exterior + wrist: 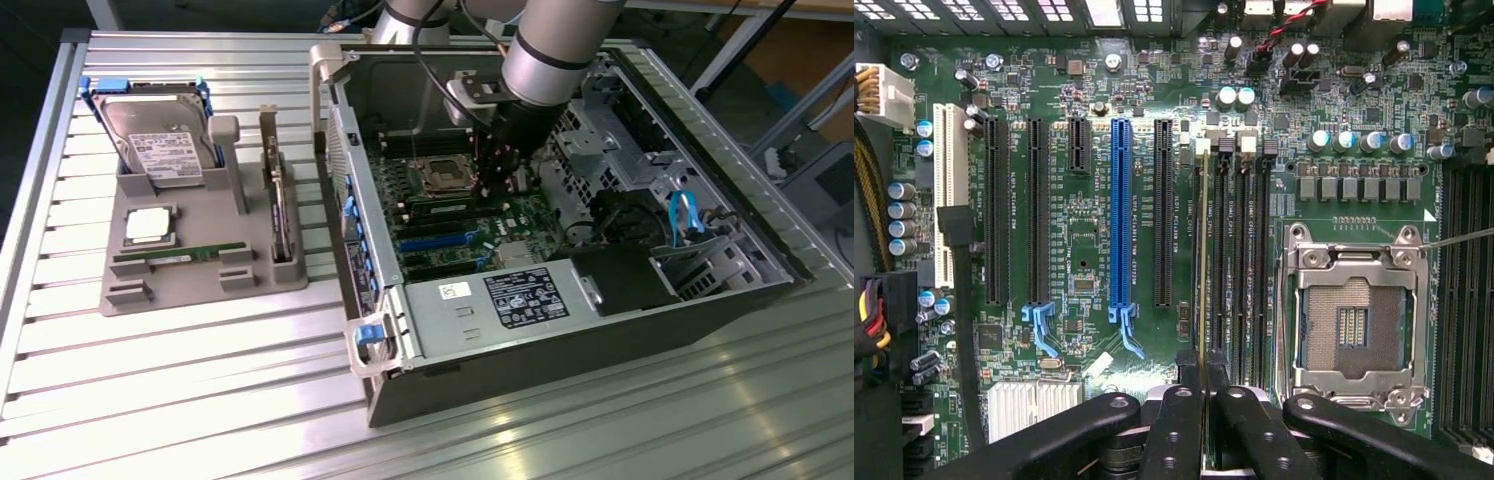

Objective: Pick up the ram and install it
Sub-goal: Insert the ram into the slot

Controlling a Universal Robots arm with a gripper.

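The black claw (1202, 388) is pressed together on the ram (1202, 260), a thin green board seen edge-on as a narrow line with a gold-tinted rim. Its matte fingers (1172, 430) are rounded links with small round fasteners. The ram stands upright along the memory slot farthest from the processor socket (1351, 325), in a bank of four black slots beside that socket. I cannot tell whether it is seated.

The socket is a square of bare metal frame around a grid of fine contacts, set in a green motherboard (1084, 250) dotted with silver-topped cylindrical capacitors. Beyond the memory bank from the socket run long black card slots, a glossy blue slot (1120, 215) and a white slot (949, 190), with a finned silver heat sink (1029, 405) near them. White lettering is printed beside the slots but is too small to read.

In the exterior view the grey arm (554, 50) reaches into the open computer case (400, 390) over the socket. A black-and-white label (527, 295) lies just beside the motherboard, its text illegible. Well apart from the socket, outside the case, a grey moulded tray (200, 300) on the ribbed aluminium counter (200, 400) holds a second ram stick (180, 255), a square silver chip (147, 225), a labelled hard drive (160, 140) and a bracketed card (278, 200).
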